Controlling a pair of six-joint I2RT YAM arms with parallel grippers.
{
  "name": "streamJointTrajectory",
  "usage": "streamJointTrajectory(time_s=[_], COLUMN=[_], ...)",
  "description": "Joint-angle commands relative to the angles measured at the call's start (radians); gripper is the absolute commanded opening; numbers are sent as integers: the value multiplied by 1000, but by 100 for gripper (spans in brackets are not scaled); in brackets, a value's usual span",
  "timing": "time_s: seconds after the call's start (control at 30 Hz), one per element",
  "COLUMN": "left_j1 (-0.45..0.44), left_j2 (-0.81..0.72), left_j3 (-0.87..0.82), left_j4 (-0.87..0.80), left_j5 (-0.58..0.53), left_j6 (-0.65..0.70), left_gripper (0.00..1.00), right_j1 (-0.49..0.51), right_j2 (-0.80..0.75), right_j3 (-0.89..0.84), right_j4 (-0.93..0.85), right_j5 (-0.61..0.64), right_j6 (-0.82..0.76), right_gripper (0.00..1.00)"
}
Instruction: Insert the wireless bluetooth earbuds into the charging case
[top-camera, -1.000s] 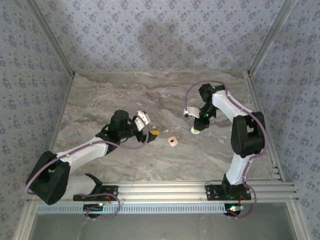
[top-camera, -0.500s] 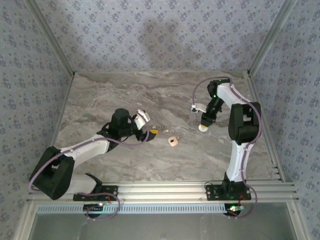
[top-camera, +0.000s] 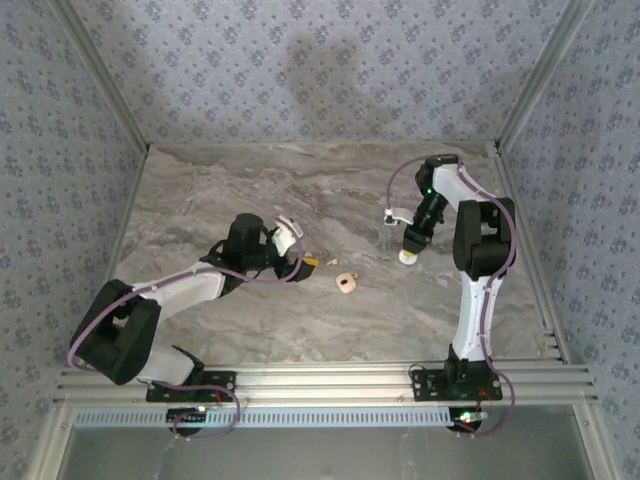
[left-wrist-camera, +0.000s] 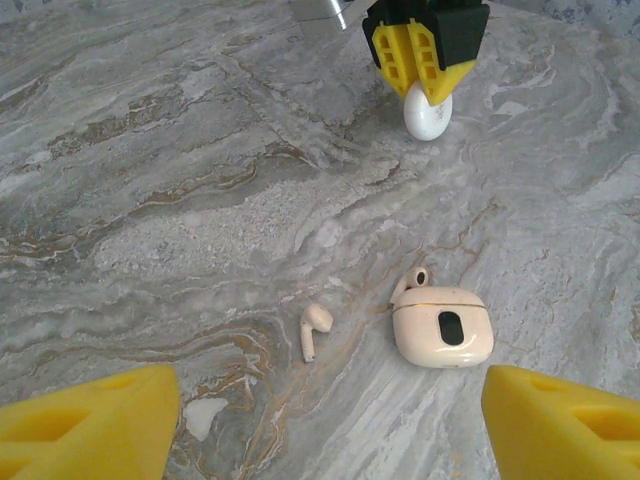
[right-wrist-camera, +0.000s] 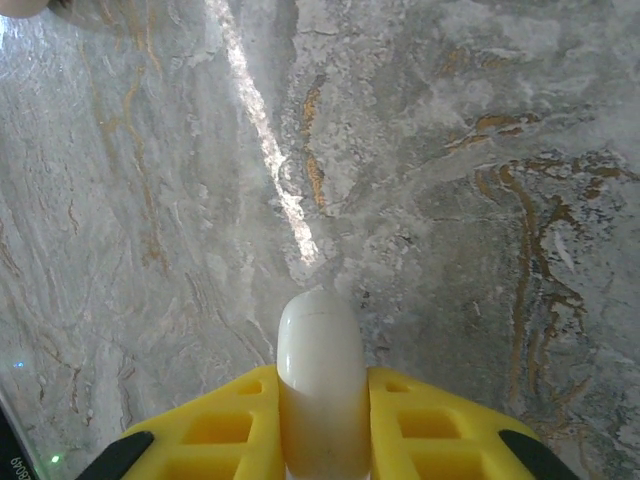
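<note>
Two earbuds, each small, white and short-stemmed, lie on the marble table (left-wrist-camera: 150, 150). One earbud (left-wrist-camera: 316, 328) lies on its side near the charging case (left-wrist-camera: 442, 330), to the case's left in the left wrist view. The other earbud (left-wrist-camera: 417, 278) rests against the case's far edge. The case is one tan rounded square with a dark oval on its upper face; what it holds cannot be told. Well beyond the case, the right gripper (left-wrist-camera: 425, 70) pinches one white disc (right-wrist-camera: 320, 340) on edge against the table. The left gripper (left-wrist-camera: 330, 395) hangs on the case's near side, fingers spread wide and empty.
</note>
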Motion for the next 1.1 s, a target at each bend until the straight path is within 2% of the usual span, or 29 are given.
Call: streamJointTrajectory(time_s=[0.0, 0.27, 0.43, 0.57, 0.73, 0.9, 1.07], left_j1=[7, -3, -37, -56, -94, -173, -232], left_j2=[22, 73, 109, 124, 156, 221, 309], left_j3=[68, 212, 354, 451, 582, 697, 777], left_j4=[-78, -309, -541, -686, -854, -1009, -1093], left_j5=[20, -31, -101, -154, -204, -263, -265], left_j6=[-36, -145, -190, -255, -329, -347, -354], left_gripper=[78, 76, 74, 73, 72, 71, 68], right_j1=[-9, -22, -30, -34, 5, 27, 36], right_j2=[22, 51, 30, -50, -264, -543, -742], right_j3=[33, 64, 82, 68, -74, -358, -566], right_j4=[-23, 24, 44, 98, 314, 688, 845], right_j5=[25, 29, 27, 18, -43, -73, -73], right_j6=[-1, 31, 54, 109, 365, 812, 1186], right_gripper=[26, 43, 47, 49, 52, 58, 63])
